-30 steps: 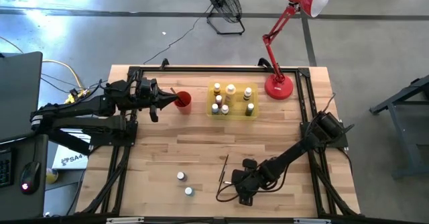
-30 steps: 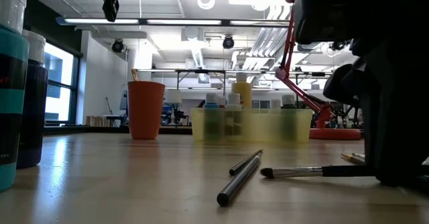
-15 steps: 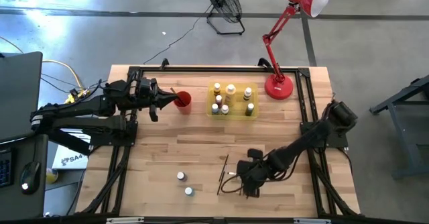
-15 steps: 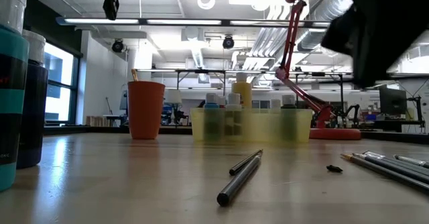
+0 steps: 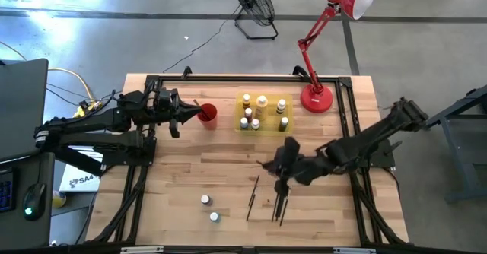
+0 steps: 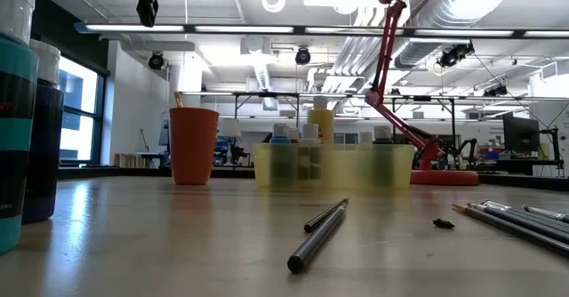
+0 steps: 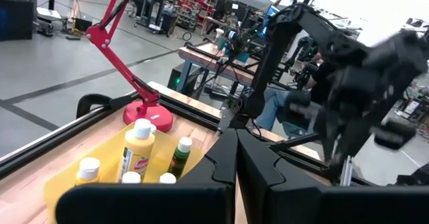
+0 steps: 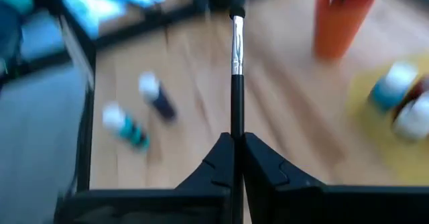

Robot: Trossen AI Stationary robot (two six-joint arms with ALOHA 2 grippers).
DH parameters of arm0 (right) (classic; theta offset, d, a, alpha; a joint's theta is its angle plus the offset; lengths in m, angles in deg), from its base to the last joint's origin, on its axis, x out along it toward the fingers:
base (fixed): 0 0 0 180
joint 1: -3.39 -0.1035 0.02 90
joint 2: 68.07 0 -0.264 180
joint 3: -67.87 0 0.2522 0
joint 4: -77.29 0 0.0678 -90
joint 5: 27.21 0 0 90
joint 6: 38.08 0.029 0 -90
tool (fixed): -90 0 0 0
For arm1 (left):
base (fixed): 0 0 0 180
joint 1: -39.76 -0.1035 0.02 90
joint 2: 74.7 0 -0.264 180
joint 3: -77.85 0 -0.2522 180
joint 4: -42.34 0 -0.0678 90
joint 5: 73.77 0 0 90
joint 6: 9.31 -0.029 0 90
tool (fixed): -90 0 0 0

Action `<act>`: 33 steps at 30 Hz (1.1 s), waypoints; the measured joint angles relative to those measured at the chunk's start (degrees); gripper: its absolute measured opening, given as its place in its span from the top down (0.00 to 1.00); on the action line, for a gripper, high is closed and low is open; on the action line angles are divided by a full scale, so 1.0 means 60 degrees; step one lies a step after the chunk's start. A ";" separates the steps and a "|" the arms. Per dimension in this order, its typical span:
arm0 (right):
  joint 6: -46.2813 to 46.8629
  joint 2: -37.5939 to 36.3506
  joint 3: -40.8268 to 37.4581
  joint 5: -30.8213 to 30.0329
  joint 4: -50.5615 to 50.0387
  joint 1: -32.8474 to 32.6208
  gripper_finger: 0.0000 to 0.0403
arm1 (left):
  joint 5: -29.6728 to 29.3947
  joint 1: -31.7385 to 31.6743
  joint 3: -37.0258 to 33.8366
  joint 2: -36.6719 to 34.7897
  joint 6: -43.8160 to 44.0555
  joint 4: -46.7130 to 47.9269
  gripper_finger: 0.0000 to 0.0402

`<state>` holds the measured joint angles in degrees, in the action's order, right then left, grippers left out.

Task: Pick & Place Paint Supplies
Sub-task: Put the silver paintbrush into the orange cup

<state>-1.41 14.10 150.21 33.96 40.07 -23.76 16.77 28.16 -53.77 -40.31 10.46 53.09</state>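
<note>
My right gripper (image 5: 278,165) hovers above the table's middle, shut on a thin dark-handled paintbrush (image 8: 236,83). Other brushes lie flat on the wood near the front edge (image 5: 253,197) (image 5: 278,204) (image 6: 320,230). Two small white-capped bottles (image 5: 205,200) (image 5: 214,217) rest to their left. More bottles stand in the yellow tray (image 5: 262,126). A red cup (image 5: 208,115) holds one brush. My left gripper (image 5: 179,119) waits shut, beside the cup, holding nothing (image 7: 236,158). My right gripper pinches the paintbrush's dark handle (image 8: 236,127) between its two fingers. The brush runs along the fingers and sticks out ahead of the fingertips, with its metal ferrule (image 8: 236,56) and bristle end forward. It is lifted clear of the table.
A red desk lamp (image 5: 316,98) stands on the table's far right corner, right of the tray. A black frame runs around the tabletop. Bare wood lies between the tray and the loose brushes. A small dark speck (image 6: 443,223) sits by the right-hand brushes.
My right gripper has risen from the table near the front edge and moved toward the far edge, carrying one paintbrush up with it; it has left the low view. The other brushes stayed on the wood.
</note>
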 joint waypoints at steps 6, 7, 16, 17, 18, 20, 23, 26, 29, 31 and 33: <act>-0.1703 -0.0284 0.0015 -0.0502 0.1942 0.0641 0.99 | 0.0541 -0.0004 -0.0003 0.0256 -0.0665 -0.0150 0.99; -0.1880 -0.0283 0.0015 -0.0493 0.2194 0.0751 0.99 | 0.0742 -0.0002 -0.0004 0.0344 -0.0852 -0.0337 0.99; -0.2503 -0.0284 0.0015 -0.0443 0.3179 0.1493 0.99 | 0.1576 0.0000 -0.0002 0.1644 -0.1512 -0.3149 0.82; -0.2626 -0.0284 0.0015 -0.0402 0.3322 0.1541 0.99 | 0.1591 0.0000 -0.0004 0.1817 -0.1508 -0.3316 0.79; -0.2736 -0.0284 0.0015 -0.0392 0.3424 0.1565 0.99 | 0.1627 0.0000 -0.0004 0.2002 -0.1504 -0.3510 0.76; -0.2996 -0.0284 0.0015 -0.0393 0.3598 0.1617 0.99 | 0.1876 0.0000 -0.0004 0.2443 -0.1355 -0.4036 0.71; -0.3242 -0.0284 0.0015 -0.0391 0.3769 0.1690 0.99 | 0.2188 0.0004 -0.0004 0.3179 -0.0735 -0.5244 0.65; -0.3334 -0.0284 0.0015 -0.0386 0.3780 0.1748 0.99 | 0.2573 0.0004 -0.0004 0.3915 -0.0456 -0.6628 0.64; -0.3337 -0.0284 0.0015 -0.0388 0.3785 0.1799 0.99 | 0.2631 0.0166 -0.0002 0.4609 -0.0250 -0.7911 0.63; -0.3338 -0.0284 0.0015 -0.0398 0.3785 0.1804 0.99 | 0.2634 0.0312 0.0000 0.4985 -0.0298 -0.8514 0.63; -0.3341 -0.0284 0.0011 -0.0424 0.3781 0.1810 0.99 | 0.2634 0.0520 -0.0002 0.5259 -0.0457 -0.8883 0.63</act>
<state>-21.46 12.39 150.28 31.42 62.76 -12.90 32.57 31.28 -53.79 -8.76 7.72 -0.21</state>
